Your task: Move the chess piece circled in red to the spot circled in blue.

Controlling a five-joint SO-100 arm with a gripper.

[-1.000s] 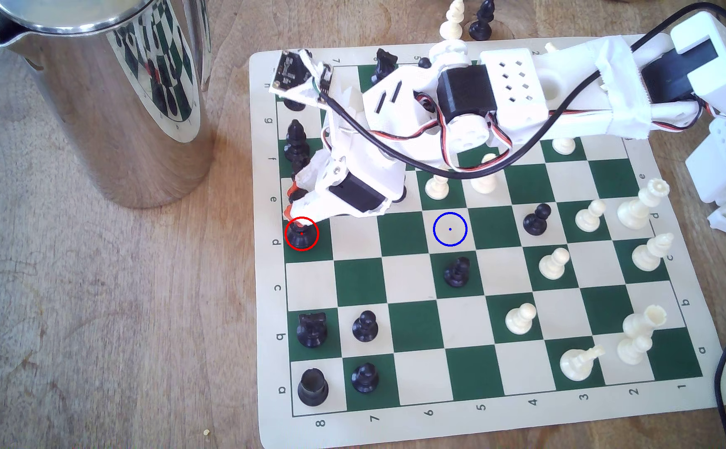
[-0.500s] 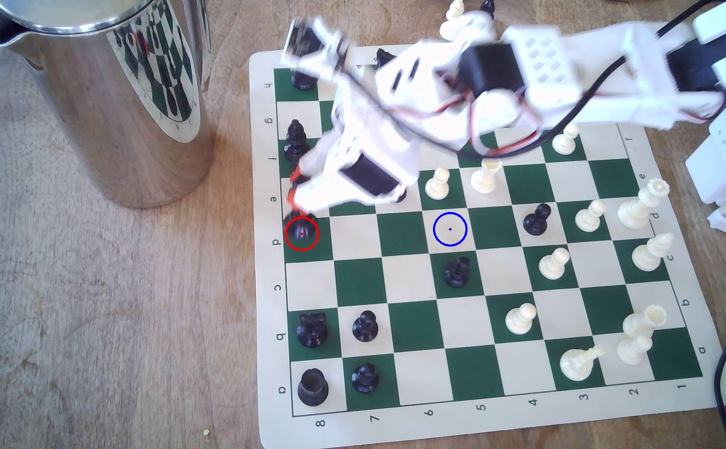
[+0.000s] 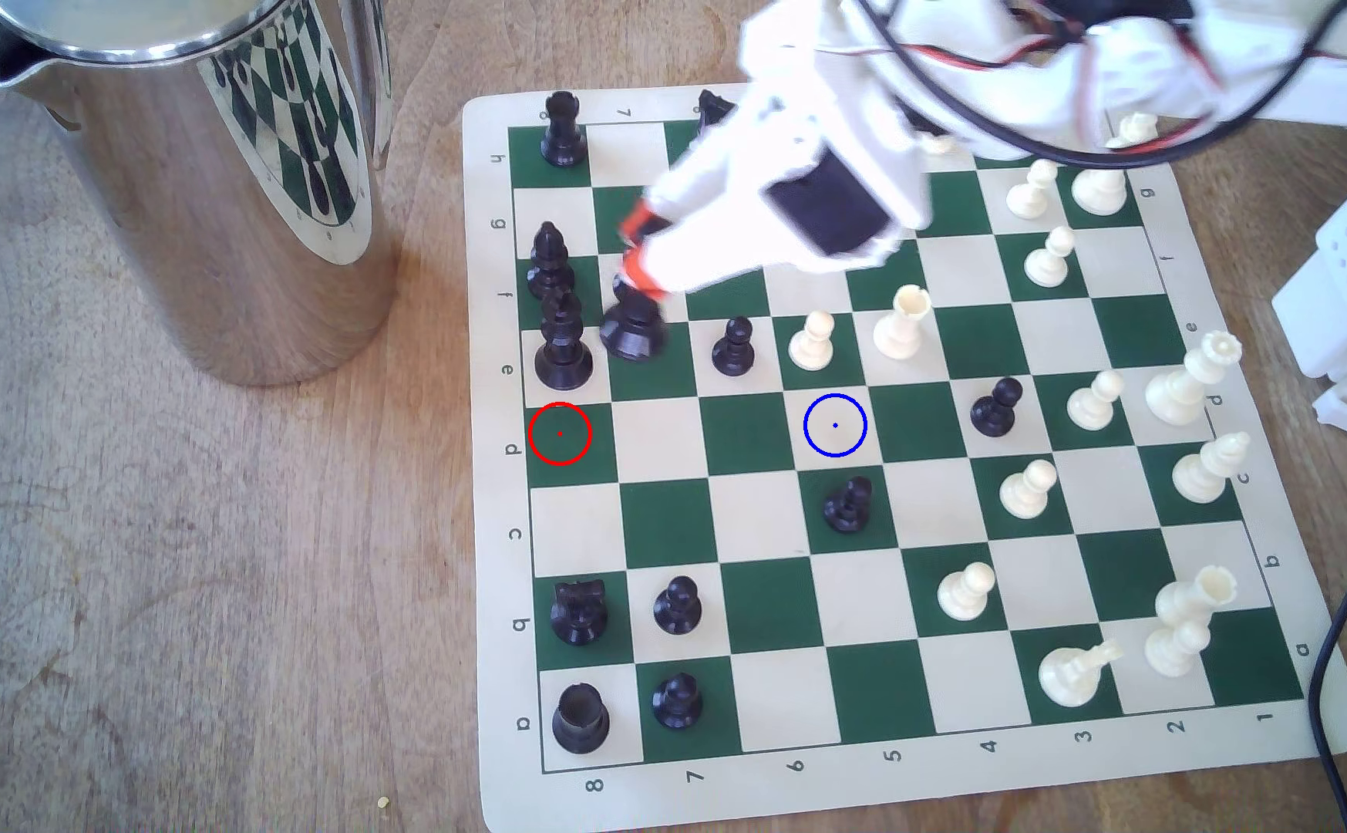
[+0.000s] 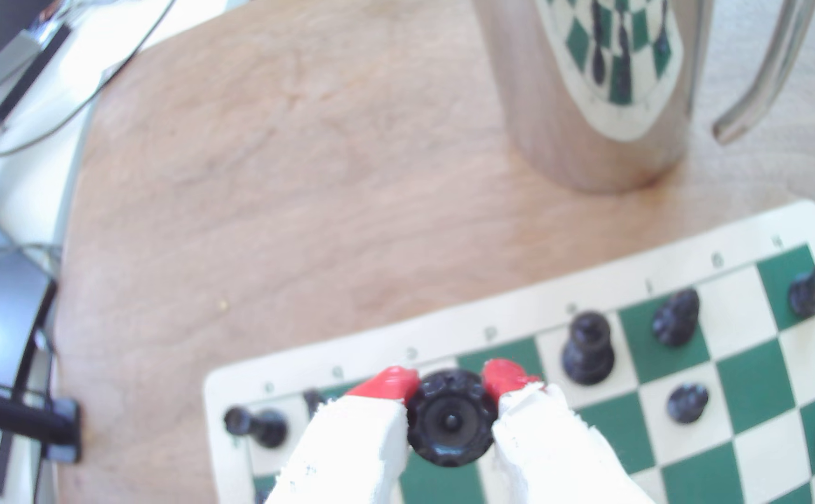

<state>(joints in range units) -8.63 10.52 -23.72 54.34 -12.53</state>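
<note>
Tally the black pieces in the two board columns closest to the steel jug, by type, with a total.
Rooks: 2
Bishop: 1
King: 1
Queen, held in the end effector: 1
Knight: 1
Pawns: 3
Total: 9

Worn wooden tabletop [image 3: 173, 561] — pale grain, bright daylight; white furniture edge [image 4: 32, 145] beyond, cables draped.

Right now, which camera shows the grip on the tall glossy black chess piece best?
The wrist view: the red-tipped gripper flanks the piece's notched coronet on both sides. The exterior view shows the tall glossy black chess piece blurred, hanging from the gripper above the board.
</note>
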